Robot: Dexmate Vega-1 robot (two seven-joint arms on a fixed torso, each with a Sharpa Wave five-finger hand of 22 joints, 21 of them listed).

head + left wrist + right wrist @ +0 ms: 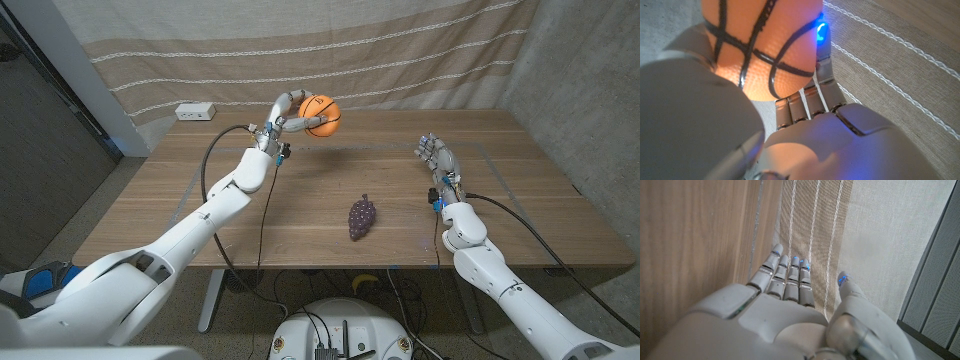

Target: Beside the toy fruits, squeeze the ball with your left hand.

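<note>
Orange ball (322, 114) is gripped by left hand (287, 112) fingers (816, 85) at 11 o'clock from grapes (362, 217); right hand (436, 155) fingers (790, 277) are partly curled, empty.

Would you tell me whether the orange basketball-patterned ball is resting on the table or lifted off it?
Lifted: the left hand holds the orange basketball-patterned ball above the wooden table.

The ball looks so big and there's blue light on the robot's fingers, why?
Left wrist view: the basketball sits right against the camera in the left hand, so it looms large; a blue glow tints one fingertip. Right wrist view: the right hand shows small blue lights on its fingertips. Head view: even, soft lighting.
</note>
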